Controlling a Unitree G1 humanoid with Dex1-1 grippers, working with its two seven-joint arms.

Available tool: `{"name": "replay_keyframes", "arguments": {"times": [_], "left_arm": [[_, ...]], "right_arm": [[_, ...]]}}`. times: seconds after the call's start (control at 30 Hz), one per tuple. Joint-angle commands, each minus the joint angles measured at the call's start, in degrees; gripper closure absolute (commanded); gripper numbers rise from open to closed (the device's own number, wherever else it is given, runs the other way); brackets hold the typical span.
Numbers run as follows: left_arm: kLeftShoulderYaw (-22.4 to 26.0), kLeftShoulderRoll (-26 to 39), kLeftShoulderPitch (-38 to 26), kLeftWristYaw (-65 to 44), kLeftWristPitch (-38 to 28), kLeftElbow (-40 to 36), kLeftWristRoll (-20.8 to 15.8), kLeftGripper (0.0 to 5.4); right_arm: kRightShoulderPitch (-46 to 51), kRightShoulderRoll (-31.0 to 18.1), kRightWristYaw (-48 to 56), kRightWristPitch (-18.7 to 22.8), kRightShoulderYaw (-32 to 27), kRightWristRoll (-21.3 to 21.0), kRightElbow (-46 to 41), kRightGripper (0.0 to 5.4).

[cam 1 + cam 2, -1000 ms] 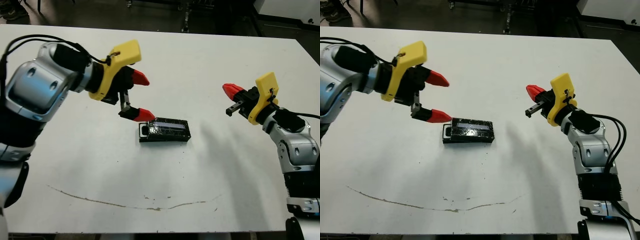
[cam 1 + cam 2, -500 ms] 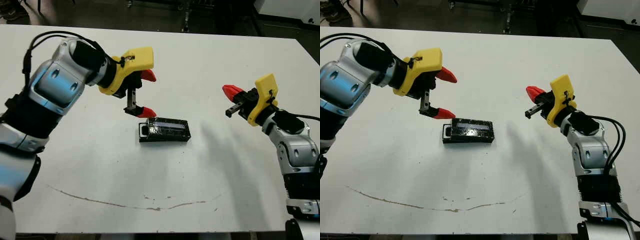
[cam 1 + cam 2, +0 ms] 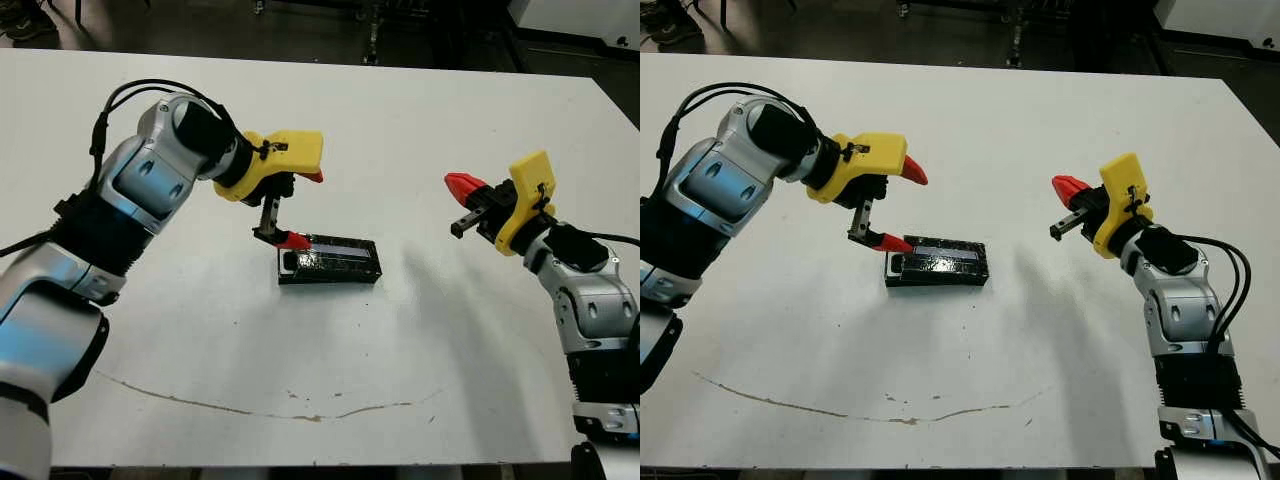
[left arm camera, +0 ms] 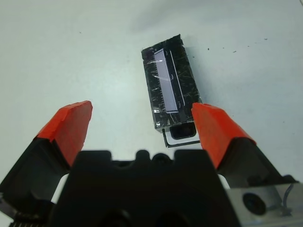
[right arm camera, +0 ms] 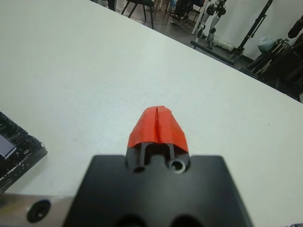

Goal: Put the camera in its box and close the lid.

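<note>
On the white table (image 3: 420, 130), the left gripper (image 3: 293, 208) is hovering with its 2 red-tipped fingers spread wide, gripping nothing, its lower fingertip sitting right at the left end of the box (image 3: 329, 263). The glossy lid (image 4: 169, 85) is lying on the box, shifted so a white-lined corner is showing. The right gripper (image 3: 462, 186) is hanging well apart to the right, fingers pressed together and empty. Beyond the table, metal stands (image 5: 251, 33) are lining a dark floor.
</note>
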Motion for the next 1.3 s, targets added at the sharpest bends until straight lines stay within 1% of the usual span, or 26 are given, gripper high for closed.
{"name": "replay_keyframes", "arguments": {"times": [0.03,0.1,0.2,0.27,0.33,0.47,0.53,0.67,0.7,0.73,0.87,0.97,1.07,1.27,1.3], "left_arm": [[-0.7,-0.4,-0.8,-1.8,8.3,-0.5,-0.2,0.01],[-0.6,-0.7,-0.5,-2.8,12.1,-0.8,-1.0,0.01],[-0.7,-1.0,0.1,-3.1,15.8,-1.7,-1.5,0.01],[0.1,-1.3,0.8,-1.7,20.5,-3.3,-2.4,0.01],[0.3,-1.2,1.4,0.0,22.9,-5.8,-2.6,0.01],[-1.4,0.3,2.1,3.4,19.6,-10.2,0.1,0.01],[-2.2,0.7,2.4,4.8,17.8,-11.0,1.4,0.01],[-2.2,0.5,2.9,6.0,16.7,-10.5,1.6,0.01],[-2.5,0.8,3.3,6.6,14.2,-10.7,2.4,0.01],[-2.4,0.6,3.2,6.5,15.0,-10.6,2.2,0.01],[-2.7,0.8,3.6,7.1,12.2,-10.5,3.3,0.01],[-2.3,0.6,4.2,7.4,11.0,-10.2,3.0,0.01],[-2.3,0.5,4.3,6.8,11.6,-10.0,2.3,0.01],[-2.5,0.1,3.6,5.7,18.8,-11.3,0.7,0.01],[-2.4,0.1,3.7,5.7,19.2,-11.4,0.3,0.01]], "right_arm": [[1.0,-0.1,-0.5,1.0,-0.1,0.3,-0.6,5.40],[1.0,-0.1,-0.4,0.8,0.0,0.3,-0.6,5.40],[1.0,-0.1,0.0,0.0,-0.1,0.5,-0.1,5.40],[1.0,-0.2,-0.1,0.1,0.0,0.2,-0.1,5.40],[1.0,-0.4,-0.6,0.8,0.3,-0.3,-0.5,5.40],[0.9,-0.2,-0.3,1.0,-0.1,0.4,0.0,5.40],[0.9,-0.3,-0.6,0.9,0.1,-0.1,0.1,5.40],[0.9,-0.4,-0.8,1.2,0.1,-0.3,0.0,5.40],[0.9,-0.4,-0.6,1.0,0.1,-0.3,0.1,5.40],[0.9,-0.4,-0.5,0.7,0.0,-0.2,0.3,5.40],[0.7,-0.5,0.0,-0.4,0.1,-0.2,1.3,5.40],[0.6,-0.6,-0.1,0.5,0.2,-0.2,0.9,5.40],[0.6,-0.4,0.1,0.0,-0.1,0.2,1.3,5.40],[0.5,-0.6,0.6,-1.1,-0.1,0.1,2.0,5.40],[0.5,-0.5,0.6,-1.0,-0.2,0.3,2.1,5.40]]}}
